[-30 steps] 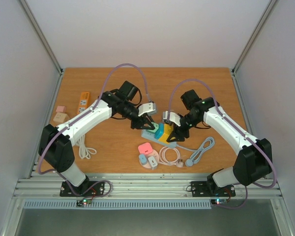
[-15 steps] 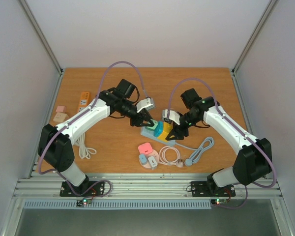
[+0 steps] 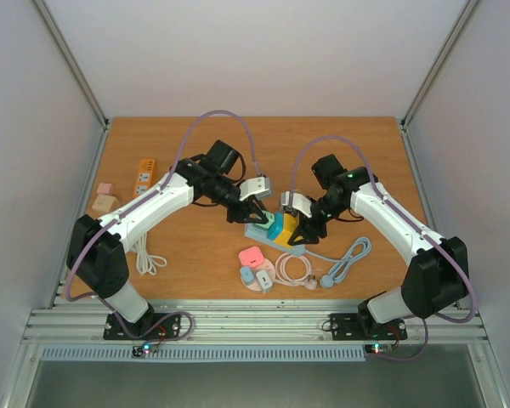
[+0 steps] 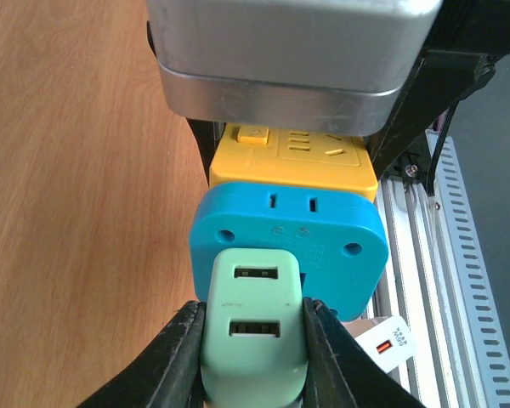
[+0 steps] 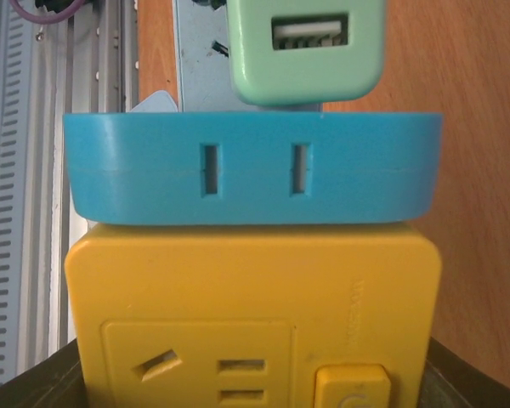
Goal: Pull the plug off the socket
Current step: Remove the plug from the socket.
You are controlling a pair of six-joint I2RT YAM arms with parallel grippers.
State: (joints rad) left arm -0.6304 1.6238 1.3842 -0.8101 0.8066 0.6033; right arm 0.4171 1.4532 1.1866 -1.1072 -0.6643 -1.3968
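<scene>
Top external view shows both arms meeting a little nearer the near edge than the middle of the wooden worktop (image 3: pixel 365 153), over a stacked cluster of plugs. The left hand (image 3: pixel 251 210) comes in from the left and the right hand (image 3: pixel 301 228) from the right, with the cluster between them.

Left wrist view: the left hand (image 4: pixel 255 361) is clenched on a mint-green USB charger (image 4: pixel 255 331), with one dark finger (image 4: pixel 180 361) pressed to each of its long sides. The charger has two USB ports on its face and sits against a blue adapter (image 4: pixel 319 246). That adapter is joined to a yellow socket cube (image 4: pixel 293 157).

Right wrist view: the right hand (image 5: pixel 255 378) grasps the yellow socket cube (image 5: pixel 255 297) from both sides, its dark fingers (image 5: pixel 463 378) showing at the lower corners. The blue adapter (image 5: pixel 251 166) lies flush on the cube, and the mint-green USB charger (image 5: pixel 306 47) stands at its far side. How deep the prongs sit cannot be told.

Near the left edge lie an orange power strip (image 3: pixel 144 174), two pink blocks (image 3: pixel 104 197) and a coiled white cable (image 3: pixel 150 256). Toward the near edge are a pink charger (image 3: pixel 252 257), a coiled pink cable (image 3: pixel 294 270) and a pale blue cable (image 3: pixel 346 259).
</scene>
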